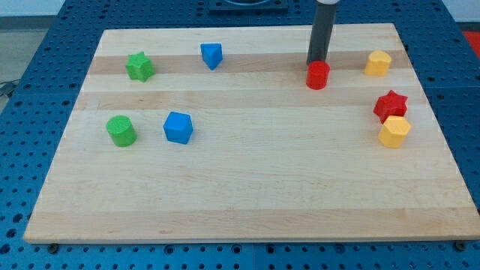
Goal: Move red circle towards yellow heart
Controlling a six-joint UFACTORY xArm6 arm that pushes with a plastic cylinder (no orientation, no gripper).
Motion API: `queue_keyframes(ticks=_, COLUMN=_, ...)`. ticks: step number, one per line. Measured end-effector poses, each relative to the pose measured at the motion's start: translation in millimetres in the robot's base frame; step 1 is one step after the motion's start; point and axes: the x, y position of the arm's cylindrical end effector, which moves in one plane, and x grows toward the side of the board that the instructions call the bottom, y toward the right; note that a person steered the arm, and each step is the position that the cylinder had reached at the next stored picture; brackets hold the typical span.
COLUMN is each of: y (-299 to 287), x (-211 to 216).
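Observation:
The red circle (318,75) is a short red cylinder at the upper right of the wooden board. The yellow heart (378,63) lies to its right, near the board's top right corner, with a gap between them. My tip (316,62) stands right behind the red circle, at its top-left edge, touching or almost touching it. The dark rod rises from there out of the view's top.
A red star (390,105) and a yellow hexagon (394,131) sit together near the right edge. A blue triangle (211,55) and a green star (139,66) lie along the top. A green cylinder (121,130) and a blue cube (178,127) sit at the left.

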Motion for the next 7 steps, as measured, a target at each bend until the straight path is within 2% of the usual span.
queue_keyframes(ticks=1, y=-50.4, x=4.5)
queue_keyframes(ticks=2, y=-57.9, x=14.7)
queue_keyframes(ticks=3, y=-47.9, x=36.7)
queue_keyframes(ticks=6, y=20.1, x=26.5)
queue_keyframes(ticks=7, y=18.8, x=26.6)
